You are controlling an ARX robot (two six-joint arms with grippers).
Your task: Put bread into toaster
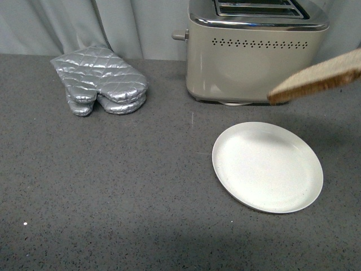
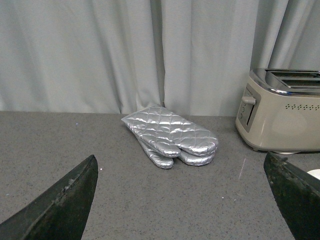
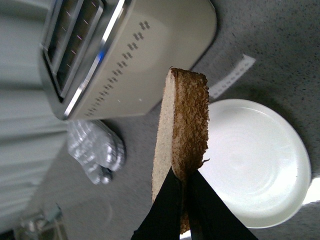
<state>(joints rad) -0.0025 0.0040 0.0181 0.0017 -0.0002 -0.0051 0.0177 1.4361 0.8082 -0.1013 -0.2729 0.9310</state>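
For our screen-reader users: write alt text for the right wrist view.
Black fingers of the right gripper pinch the bread edge-on, in front of the white plate; the beige toaster and a silver oven mitt sit beyond on the grey counter.

Bread (image 1: 321, 79): light brown crumb, darker brown crust.
Toaster (image 1: 254, 62): beige body, shiny chrome top, 2 rows of small dark vent holes.
Oven mitt (image 1: 101, 79): silver, quilted diamond pattern.
Plate (image 1: 268, 166): plain white.
Surface (image 1: 113, 186): dark grey, fine pale speckle.
Curtain (image 1: 130, 25): pale grey.
Right claw (image 3: 183, 182): black.
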